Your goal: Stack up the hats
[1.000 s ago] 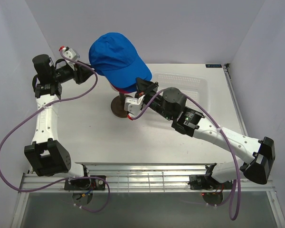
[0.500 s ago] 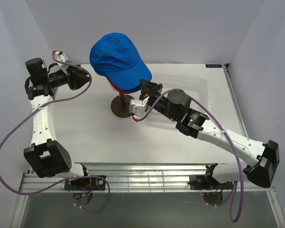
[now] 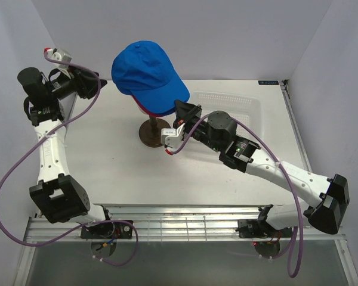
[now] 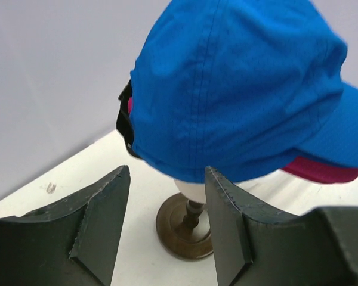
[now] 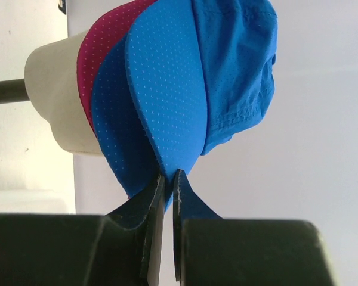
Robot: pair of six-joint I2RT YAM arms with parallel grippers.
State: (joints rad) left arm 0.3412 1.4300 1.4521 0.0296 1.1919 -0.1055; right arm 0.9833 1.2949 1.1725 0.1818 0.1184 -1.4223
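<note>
Right tool [image 5: 168, 176] pinches blue hat [image 5: 227, 53] brim; left tool [image 4: 167, 179] spread wide.

The flat white table [image 3: 107, 167] carries two things. A dark brown round stand base [image 3: 148, 136] sits near the far middle, with a thin post rising upright from it. A white perforated plastic basket [image 3: 227, 95] rests at the far right, apart from the base.
</note>
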